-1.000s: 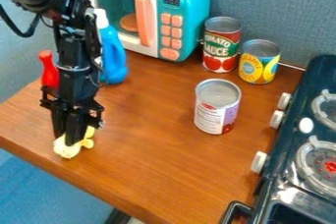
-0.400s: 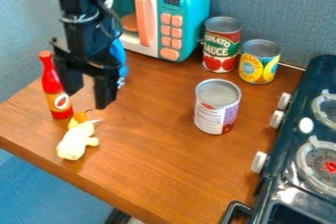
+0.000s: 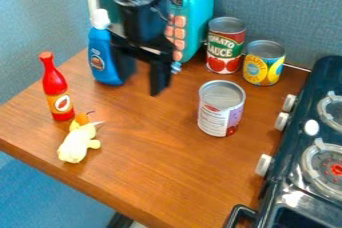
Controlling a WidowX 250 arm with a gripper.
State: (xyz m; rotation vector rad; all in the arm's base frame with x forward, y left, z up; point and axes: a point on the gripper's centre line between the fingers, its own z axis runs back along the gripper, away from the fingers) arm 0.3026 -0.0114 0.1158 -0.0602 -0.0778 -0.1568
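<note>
My gripper (image 3: 141, 81) hangs in the upper middle, in front of the toy microwave, its fingers spread and nothing between them. Just left of it, partly overlapped by one finger, stands a blue bottle with a white cap (image 3: 103, 57). A small yellow plush toy with an orange part (image 3: 79, 142) lies at the table's left front. Behind that toy, a red sauce bottle (image 3: 56, 89) stands upright. To the gripper's right is an open-topped can with a white and purple label (image 3: 220, 109).
A teal and white toy microwave (image 3: 194, 14) stands at the back. Beside it are a tomato sauce can (image 3: 225, 47) and a yellow-labelled can (image 3: 263, 64). A dark toy stove (image 3: 294, 172) lines the right side of the wooden table (image 3: 153, 172).
The gripper has risen from the plush toy, opened, and moved right and back toward the microwave. The plush toy stays on the table; both bottles show more fully.
</note>
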